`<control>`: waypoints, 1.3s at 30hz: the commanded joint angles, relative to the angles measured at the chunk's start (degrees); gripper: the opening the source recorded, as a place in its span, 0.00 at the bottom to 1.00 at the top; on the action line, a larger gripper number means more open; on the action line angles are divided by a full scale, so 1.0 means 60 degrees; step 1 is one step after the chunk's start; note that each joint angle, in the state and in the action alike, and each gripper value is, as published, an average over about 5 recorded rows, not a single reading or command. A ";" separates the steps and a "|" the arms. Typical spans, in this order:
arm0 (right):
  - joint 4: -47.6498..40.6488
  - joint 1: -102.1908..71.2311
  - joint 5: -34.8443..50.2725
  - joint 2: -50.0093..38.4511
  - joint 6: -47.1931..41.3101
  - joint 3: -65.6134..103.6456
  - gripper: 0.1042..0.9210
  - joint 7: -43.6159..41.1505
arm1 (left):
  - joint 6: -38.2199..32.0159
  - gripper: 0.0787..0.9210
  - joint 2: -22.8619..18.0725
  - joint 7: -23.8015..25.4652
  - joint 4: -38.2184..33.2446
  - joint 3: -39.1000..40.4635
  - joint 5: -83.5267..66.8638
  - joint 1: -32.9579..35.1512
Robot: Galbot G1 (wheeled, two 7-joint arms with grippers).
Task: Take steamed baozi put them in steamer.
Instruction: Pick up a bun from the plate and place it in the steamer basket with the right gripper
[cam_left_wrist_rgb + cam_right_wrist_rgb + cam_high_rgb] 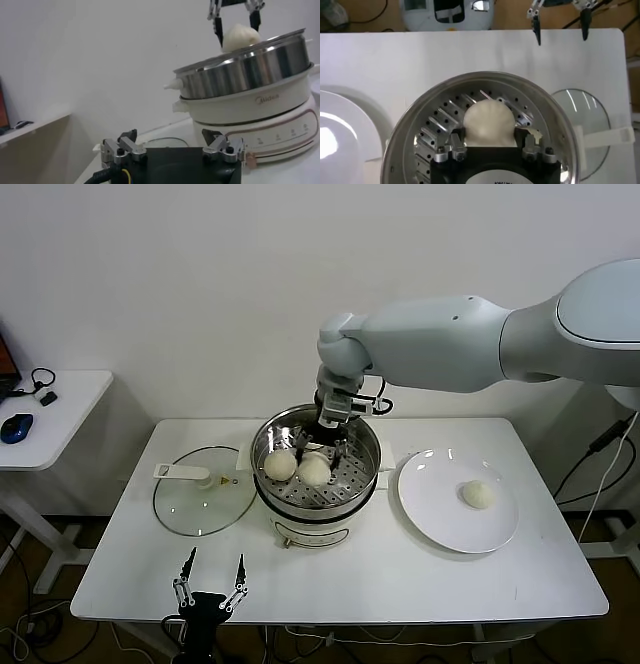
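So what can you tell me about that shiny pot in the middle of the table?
The steamer is a round, shiny steel pot on a white cooker base, upright in the middle of the white table. Its glass lid lies off beside it. Inside is a perforated metal tray holding cream-white baozi; the head view shows two, with perhaps a third hidden behind the gripper. The right gripper reaches down into the pot, its fingers either side of one bun.

Bright, even overhead light fills the scene. The shiny round stainless-steel steamer pot [250, 62] shows streaked glare, the round white plate [335, 137] a soft highlight. Beside the pot, shadows are faint.
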 commanded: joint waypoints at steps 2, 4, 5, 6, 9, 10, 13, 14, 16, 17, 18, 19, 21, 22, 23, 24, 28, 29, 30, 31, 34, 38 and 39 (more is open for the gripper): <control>0.0041 -0.0239 -0.0214 0.0082 0.0186 -0.0207 0.67 0.0050 | -0.0018 0.88 -0.0467 -0.0011 0.0050 0.0003 -0.0049 -0.0025; 0.0031 -0.0278 -0.0224 0.0109 0.0177 -0.0205 0.67 0.0051 | -0.0020 0.88 -0.0467 -0.0012 0.0059 0.0005 -0.0053 -0.0033; 0.0021 -0.0298 -0.0226 0.0130 0.0173 -0.0204 0.67 0.0052 | -0.0020 0.88 -0.0467 -0.0012 0.0061 0.0008 -0.0055 -0.0037; 0.0013 -0.0319 -0.0228 0.0149 0.0167 -0.0204 0.67 0.0053 | -0.0020 0.88 -0.0467 -0.0012 0.0060 0.0011 -0.0058 -0.0039; -0.0019 -0.0412 -0.0244 0.0201 0.0152 -0.0213 0.67 0.0052 | -0.0025 0.88 -0.0467 -0.0013 0.0065 0.0011 -0.0068 -0.0041; -0.0029 -0.0443 -0.0247 0.0218 0.0145 -0.0220 0.67 0.0052 | -0.0027 0.88 -0.0467 -0.0013 0.0069 0.0006 -0.0074 -0.0040; -0.0070 -0.0517 -0.0249 0.0265 0.0134 -0.0241 0.67 0.0051 | -0.0032 0.88 -0.0467 -0.0013 0.0083 -0.0016 -0.0096 -0.0047; -0.0088 -0.0539 -0.0248 0.0283 0.0129 -0.0246 0.67 0.0053 | -0.0033 0.88 -0.0467 -0.0012 0.0086 -0.0024 -0.0105 -0.0053; -0.0122 -0.0583 -0.0243 0.0308 0.0124 -0.0249 0.67 0.0058 | -0.0033 0.88 -0.0467 -0.0011 0.0093 -0.0033 -0.0120 -0.0065; -0.0136 -0.0601 -0.0241 0.0319 0.0119 -0.0250 0.67 0.0061 | -0.0033 0.88 -0.0467 -0.0011 0.0096 -0.0035 -0.0125 -0.0070; -0.0147 -0.0616 -0.0239 0.0327 0.0115 -0.0252 0.67 0.0062 | -0.0034 0.88 -0.0467 -0.0010 0.0100 -0.0035 -0.0129 -0.0076; -0.0158 -0.0625 -0.0239 0.0334 0.0114 -0.0255 0.67 0.0059 | -0.0034 0.88 -0.0467 -0.0009 0.0105 -0.0034 -0.0133 -0.0081; -0.0183 -0.0641 -0.0231 0.0345 0.0117 -0.0256 0.67 0.0062 | -0.0035 0.88 -0.0467 -0.0010 0.0114 -0.0032 -0.0136 -0.0094; -0.0200 -0.0652 -0.0206 0.0348 0.0122 -0.0251 0.68 0.0073 | -0.0036 0.88 -0.0467 -0.0010 0.0118 -0.0031 -0.0137 -0.0100; -0.0217 -0.0664 -0.0163 0.0350 0.0125 -0.0244 0.68 0.0087 | -0.0034 0.88 -0.0467 -0.0010 0.0120 -0.0031 -0.0137 -0.0106; -0.0238 -0.0675 -0.0117 0.0350 0.0126 -0.0235 0.69 0.0106 | -0.0031 0.88 -0.0467 -0.0011 0.0120 -0.0030 -0.0138 -0.0112; -0.0309 -0.0610 -0.0018 0.0323 0.0166 -0.0210 0.79 0.0122 | -0.0012 0.88 -0.0467 -0.0006 0.0114 -0.0026 -0.0135 -0.0123; -0.0322 -0.0563 -0.0003 0.0303 0.0193 -0.0206 0.82 0.0113 | -0.0009 0.88 -0.0467 -0.0005 0.0113 -0.0023 -0.0131 -0.0124; -0.0332 -0.0509 0.0030 0.0275 0.0221 -0.0203 0.84 0.0101 | -0.0006 0.88 -0.0467 -0.0004 0.0110 -0.0019 -0.0125 -0.0125; -0.0340 -0.0454 0.0075 0.0244 0.0248 -0.0201 0.86 0.0089 | -0.0003 0.88 -0.0467 -0.0005 0.0107 -0.0015 -0.0120 -0.0125; -0.0341 -0.0264 0.0254 0.0089 0.0305 -0.0209 0.88 0.0013 | 0.0000 0.88 -0.0467 -0.0004 0.0096 -0.0005 -0.0088 -0.0122; -0.0307 0.0066 0.0546 -0.0252 0.0228 -0.0354 0.88 -0.0187 | 0.0005 0.88 -0.0467 -0.0003 0.0063 0.0003 -0.0062 -0.0100; -0.0281 0.0175 0.0677 -0.0363 0.0134 -0.0441 0.88 -0.0258 | 0.0006 0.88 -0.0467 -0.0003 0.0056 0.0004 -0.0057 -0.0094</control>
